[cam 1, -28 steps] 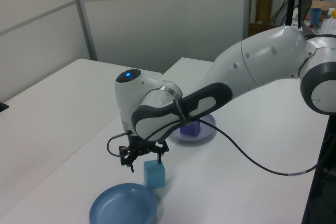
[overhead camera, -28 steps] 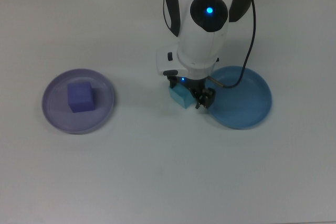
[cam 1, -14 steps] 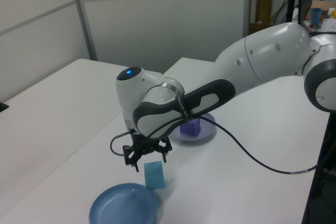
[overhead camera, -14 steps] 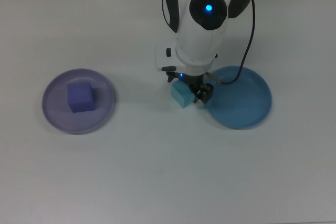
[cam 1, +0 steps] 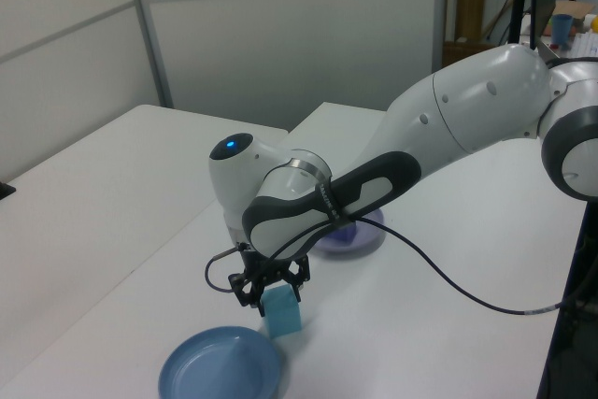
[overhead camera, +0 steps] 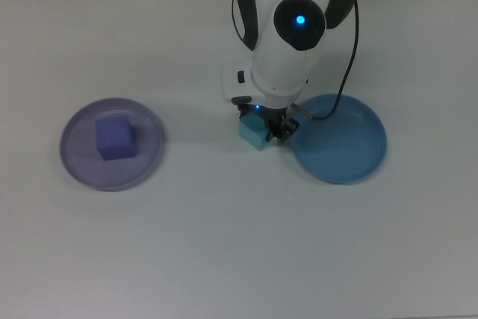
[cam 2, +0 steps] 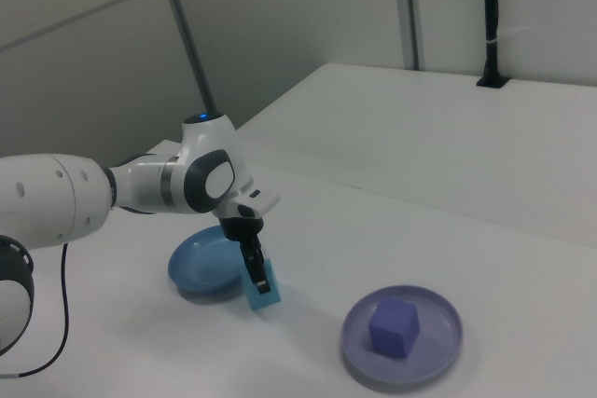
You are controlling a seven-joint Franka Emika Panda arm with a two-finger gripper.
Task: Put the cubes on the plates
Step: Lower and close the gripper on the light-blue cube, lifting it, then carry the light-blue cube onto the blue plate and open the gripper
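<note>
Since the earlier frame the hand has come lower and is now closing on the turquoise cube, which is tilted beside the blue plate, just off its rim at the top view's left. This plate holds nothing. The purple-blue cube sits in the lavender plate, well apart on the white tabletop. The arm covers part of the turquoise cube and most of the fingers.
</note>
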